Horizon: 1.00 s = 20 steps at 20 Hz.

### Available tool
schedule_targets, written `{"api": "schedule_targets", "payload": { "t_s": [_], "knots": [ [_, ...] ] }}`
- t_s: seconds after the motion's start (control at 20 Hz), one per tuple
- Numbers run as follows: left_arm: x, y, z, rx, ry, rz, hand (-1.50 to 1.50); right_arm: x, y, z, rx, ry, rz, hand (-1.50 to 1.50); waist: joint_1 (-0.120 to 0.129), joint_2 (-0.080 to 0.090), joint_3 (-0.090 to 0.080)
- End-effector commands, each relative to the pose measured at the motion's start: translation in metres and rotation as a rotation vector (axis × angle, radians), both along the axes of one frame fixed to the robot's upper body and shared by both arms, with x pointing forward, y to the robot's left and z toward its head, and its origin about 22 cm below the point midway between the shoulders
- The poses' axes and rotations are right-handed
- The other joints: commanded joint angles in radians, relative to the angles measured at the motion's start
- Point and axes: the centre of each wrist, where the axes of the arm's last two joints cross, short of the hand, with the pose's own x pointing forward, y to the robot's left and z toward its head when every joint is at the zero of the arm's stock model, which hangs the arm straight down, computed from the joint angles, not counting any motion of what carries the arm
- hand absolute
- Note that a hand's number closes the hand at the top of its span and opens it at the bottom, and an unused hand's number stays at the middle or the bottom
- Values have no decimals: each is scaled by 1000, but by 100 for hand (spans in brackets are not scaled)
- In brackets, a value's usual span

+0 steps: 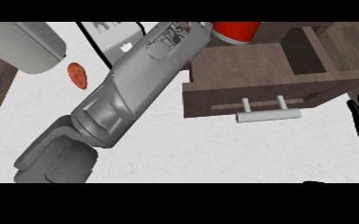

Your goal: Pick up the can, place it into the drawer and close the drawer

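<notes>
A grey forearm [140,76] is stretching across the worktop [210,147] toward the red can [237,31] above the open drawer [245,64], its fingers hidden, so I cannot tell their state.

The can [236,31] is showing bright red, shading darker at its lower curve. The drawer [245,71] is showing dark brown wood grain, with a pale grey handle [268,116]. The forearm [136,83] is showing mid grey. The counter [210,152] is showing white with faint speckling. A small orange-red item [77,75] is lying on it.
</notes>
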Motion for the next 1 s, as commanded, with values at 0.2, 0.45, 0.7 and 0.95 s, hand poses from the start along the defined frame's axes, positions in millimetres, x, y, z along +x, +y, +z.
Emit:
{"api": "schedule_targets", "payload": {
  "t_s": [0.2, 0.45, 0.7, 0.95],
  "knots": [
    [4, 5, -23, 57, -32, 37, 150, 4, -2, 6, -4, -7, 12, -150, -4, 0, 0],
    [5, 8, -34, 99, -30, 69, 150, 10, -2, 1, -4, -23, 33, -150, -42, 10, 1],
    [5, 6, -36, 120, -48, 78, 150, 20, 0, 12, 13, -20, 30, -150, -35, 9, 0],
    [6, 19, -63, 122, -60, 139, -150, 16, 1, 5, -20, -23, 50, -150, -54, 14, 1]
  ]
}}
